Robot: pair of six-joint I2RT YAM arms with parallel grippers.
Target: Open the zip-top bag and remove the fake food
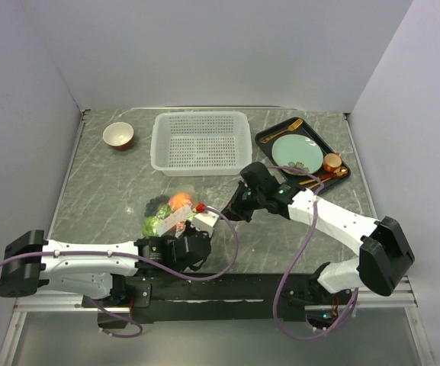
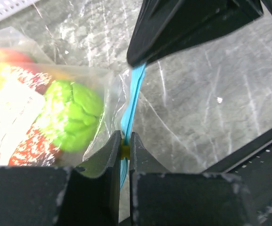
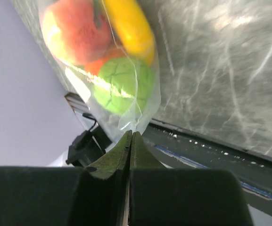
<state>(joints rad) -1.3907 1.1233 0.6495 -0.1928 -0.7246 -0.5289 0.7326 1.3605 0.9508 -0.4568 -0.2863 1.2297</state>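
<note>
The zip-top bag (image 1: 172, 215) is held between my two grippers at the near middle of the table. It holds fake food: an orange piece (image 1: 178, 200), green round ones (image 1: 152, 225) and dark grapes (image 1: 155, 206). My left gripper (image 2: 125, 143) is shut on the teal-blue zip strip (image 2: 135, 92), with a small yellow piece between the jaws. My right gripper (image 3: 132, 136) is shut on the clear plastic edge of the bag (image 3: 140, 117), just below a green fruit (image 3: 124, 84), a peach (image 3: 74, 30) and the yellow banana (image 3: 128, 26). In the top view the right gripper (image 1: 226, 211) is just right of the left one (image 1: 204, 223).
A white perforated basket (image 1: 200, 141) stands at the back middle and a small bowl (image 1: 118, 135) at the back left. A black tray (image 1: 265, 139) at the back right holds a pale-green plate (image 1: 294, 151), a copper cup (image 1: 332, 162) and gold cutlery (image 1: 284, 128).
</note>
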